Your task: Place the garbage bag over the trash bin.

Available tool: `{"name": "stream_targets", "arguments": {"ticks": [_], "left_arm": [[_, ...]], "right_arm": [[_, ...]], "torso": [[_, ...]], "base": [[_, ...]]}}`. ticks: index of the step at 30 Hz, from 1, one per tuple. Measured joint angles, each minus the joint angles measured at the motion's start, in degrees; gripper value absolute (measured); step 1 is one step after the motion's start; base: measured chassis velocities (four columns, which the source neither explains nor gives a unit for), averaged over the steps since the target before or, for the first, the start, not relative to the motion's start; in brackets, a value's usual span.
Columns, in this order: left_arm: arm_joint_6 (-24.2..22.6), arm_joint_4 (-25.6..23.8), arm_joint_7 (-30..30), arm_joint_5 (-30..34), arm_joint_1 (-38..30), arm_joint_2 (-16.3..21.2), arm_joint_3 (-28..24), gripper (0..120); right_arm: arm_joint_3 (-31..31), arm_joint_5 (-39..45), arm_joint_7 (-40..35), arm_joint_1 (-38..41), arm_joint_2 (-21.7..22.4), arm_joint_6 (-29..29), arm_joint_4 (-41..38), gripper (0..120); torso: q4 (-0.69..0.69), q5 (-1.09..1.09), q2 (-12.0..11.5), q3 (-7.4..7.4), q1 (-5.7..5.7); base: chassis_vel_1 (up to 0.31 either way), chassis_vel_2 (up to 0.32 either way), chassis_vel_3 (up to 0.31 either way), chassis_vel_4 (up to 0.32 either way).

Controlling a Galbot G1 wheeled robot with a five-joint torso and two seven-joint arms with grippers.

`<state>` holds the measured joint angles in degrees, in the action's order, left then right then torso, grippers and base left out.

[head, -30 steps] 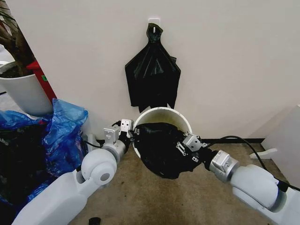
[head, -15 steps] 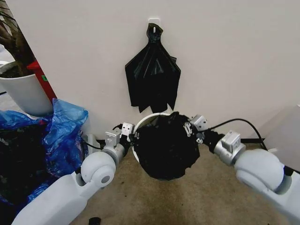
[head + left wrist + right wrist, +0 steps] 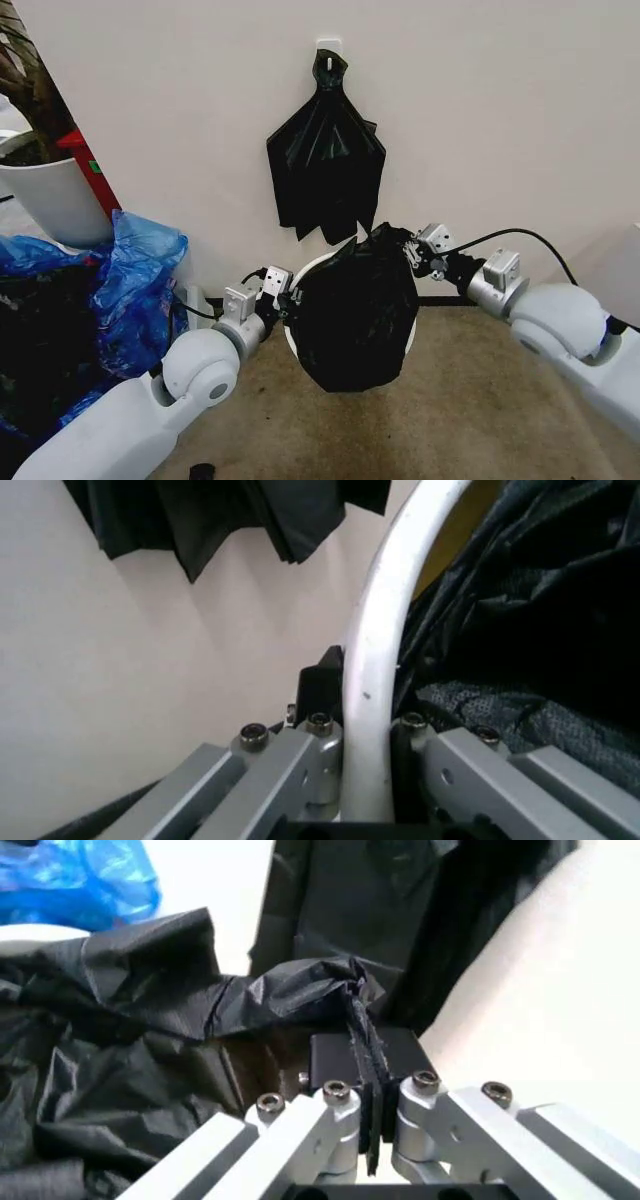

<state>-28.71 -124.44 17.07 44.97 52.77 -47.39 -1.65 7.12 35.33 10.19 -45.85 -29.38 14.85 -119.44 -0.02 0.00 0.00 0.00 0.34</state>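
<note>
Glossy black plastic garbage bag (image 3: 358, 310) drapes across the round cream-white trash bin (image 3: 300, 278), apparently hiding its inside. Left gripper (image 3: 285, 297) clamps the bin's left rim; right gripper (image 3: 410, 248) pinches the bag's far-right edge, lifted.

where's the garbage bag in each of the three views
Head view: the garbage bag hangs mid-picture over the trash bin, pinched by the right gripper.
Left wrist view: the bag is crumpled inside the bin's white rim.
Right wrist view: the bag bunches ahead of the fingers, which clamp its edge.
Shared landmark: the bunch of black bags on the wall.
</note>
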Motion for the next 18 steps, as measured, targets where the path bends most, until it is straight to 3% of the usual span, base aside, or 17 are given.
{"name": "stream_targets", "arguments": {"ticks": [12,18], "left_arm": [[4.80,0.01,-10.12,-5.99,1.62,0.64,1.37,1],[6.91,0.37,-11.74,-7.14,1.70,0.38,1.40,1]], "right_arm": [[-0.65,-3.75,15.41,4.45,-0.20,-6.27,8.20,0],[-0.43,-6.49,23.18,3.31,-0.10,-7.86,10.81,0]], "torso": [[0.00,0.00,0.00,0.00,0.00],[0.00,0.00,0.00,0.00,0.00]], "base": [[0.000,0.000,0.000,0.000],[0.000,0.000,0.000,0.000]]}}
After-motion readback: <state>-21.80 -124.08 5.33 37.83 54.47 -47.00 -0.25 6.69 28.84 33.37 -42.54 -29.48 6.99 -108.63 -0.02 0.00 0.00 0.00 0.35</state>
